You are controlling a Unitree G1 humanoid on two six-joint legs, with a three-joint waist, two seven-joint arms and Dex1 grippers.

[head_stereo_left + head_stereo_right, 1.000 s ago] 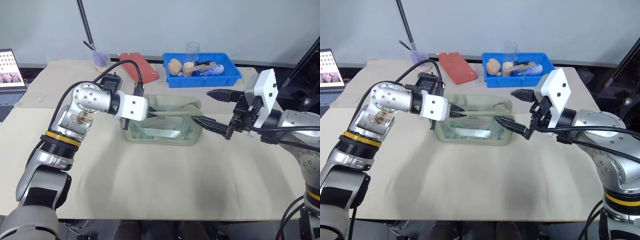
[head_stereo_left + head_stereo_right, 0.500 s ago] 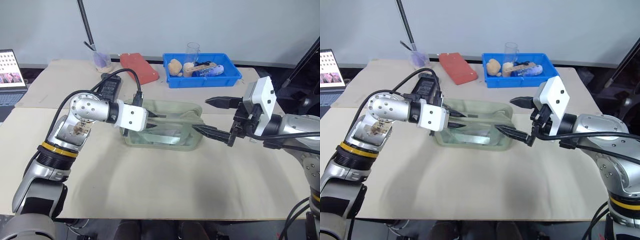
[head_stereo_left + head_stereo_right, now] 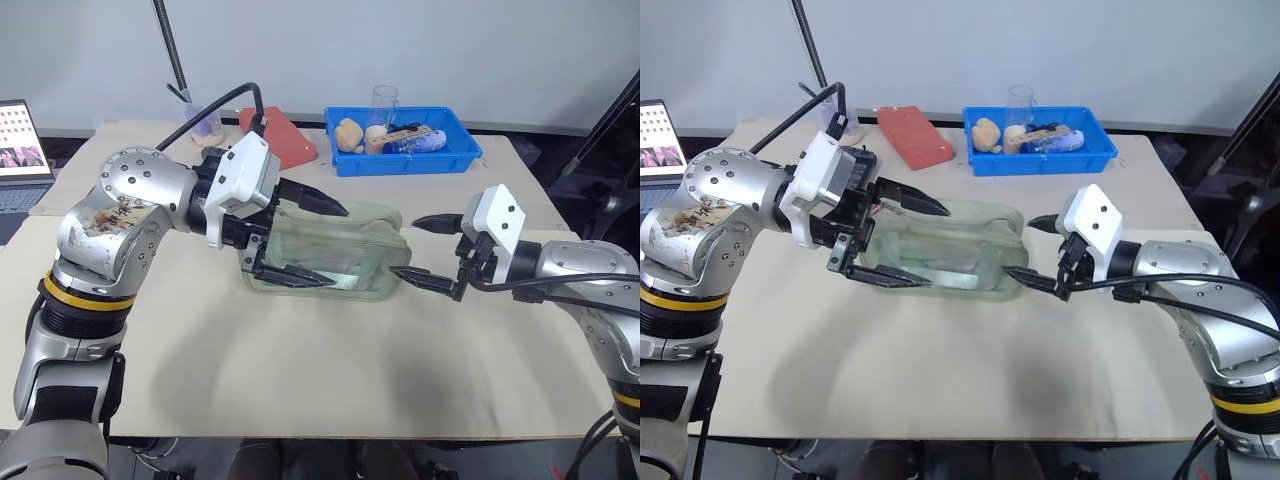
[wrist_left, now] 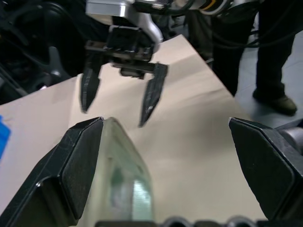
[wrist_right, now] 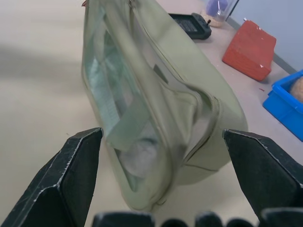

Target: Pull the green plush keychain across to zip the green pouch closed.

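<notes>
The green pouch (image 3: 330,250) is lying near the middle of the table (image 3: 300,380), while the left pincer (image 3: 305,237) is hovering released over its left end and the right pincer (image 3: 425,250) is gaping empty beside its right end.

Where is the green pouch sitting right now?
In the eye views the pouch lies mid-table between the open left gripper and open right gripper, in front of the red case and blue bin.
</notes>
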